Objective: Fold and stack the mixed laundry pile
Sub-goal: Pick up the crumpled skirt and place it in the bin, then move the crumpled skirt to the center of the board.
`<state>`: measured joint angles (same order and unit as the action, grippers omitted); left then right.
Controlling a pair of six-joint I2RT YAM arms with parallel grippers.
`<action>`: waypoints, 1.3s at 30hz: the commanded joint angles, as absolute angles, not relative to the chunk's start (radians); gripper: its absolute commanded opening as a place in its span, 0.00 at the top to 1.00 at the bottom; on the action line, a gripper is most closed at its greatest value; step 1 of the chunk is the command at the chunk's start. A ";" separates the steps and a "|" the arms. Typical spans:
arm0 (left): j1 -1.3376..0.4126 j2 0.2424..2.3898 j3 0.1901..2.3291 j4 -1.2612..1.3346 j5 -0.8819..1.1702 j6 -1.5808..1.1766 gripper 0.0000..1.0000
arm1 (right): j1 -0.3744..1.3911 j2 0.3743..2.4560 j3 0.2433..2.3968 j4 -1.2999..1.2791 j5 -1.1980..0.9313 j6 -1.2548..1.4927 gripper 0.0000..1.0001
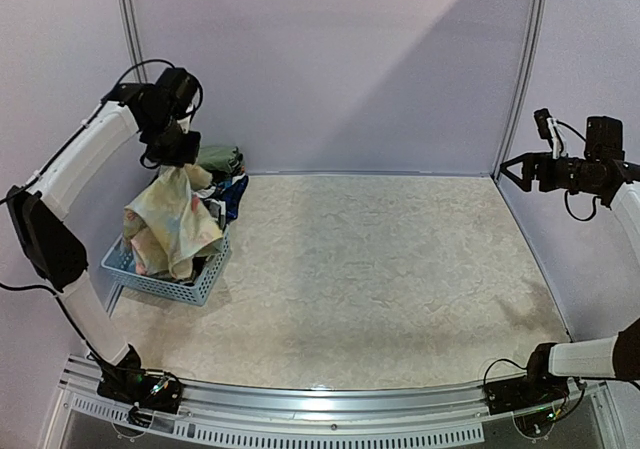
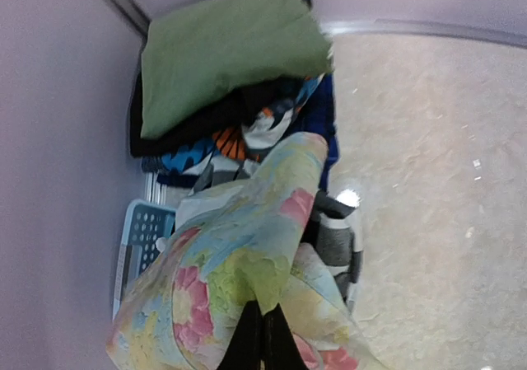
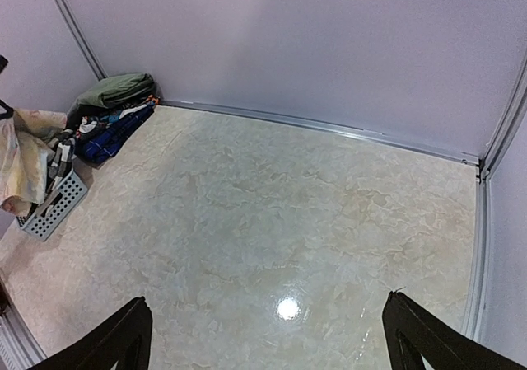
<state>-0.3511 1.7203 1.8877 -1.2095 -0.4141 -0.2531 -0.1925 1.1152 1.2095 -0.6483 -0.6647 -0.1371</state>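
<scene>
Left end effector [image 2: 262,337] clamped on floral cloth [image 2: 239,255] — cloth hangs over basket [image 1: 165,287]; right end effector [image 3: 272,333] jaws apart — above surface [image 3: 288,205].

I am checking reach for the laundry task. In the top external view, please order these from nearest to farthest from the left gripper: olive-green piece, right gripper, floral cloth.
1. floral cloth: pinched in the left gripper, hanging below it at the far left.
2. olive-green piece: close beside it, on its right.
3. right gripper: open, far off at the right side.
</scene>
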 commanded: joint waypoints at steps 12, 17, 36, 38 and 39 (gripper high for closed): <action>-0.790 1.779 2.489 -1.004 -0.054 -0.087 1.00 | -0.195 1.134 1.264 -0.678 -0.680 -0.133 0.01; -0.920 1.948 2.531 -0.943 -0.020 -0.070 1.00 | -0.196 1.099 1.279 -0.737 -0.644 -0.155 0.01; -0.786 2.199 2.334 -0.675 -0.080 -0.208 0.19 | -0.196 1.223 1.299 -0.996 -0.401 -0.351 0.12; -0.797 2.057 2.116 -0.665 -0.015 -0.169 0.20 | -0.195 1.230 1.252 -0.985 -0.392 -0.390 0.12; -0.804 1.994 2.006 -0.656 -0.009 -0.146 0.20 | -0.189 1.239 1.225 -0.983 -0.385 -0.403 0.12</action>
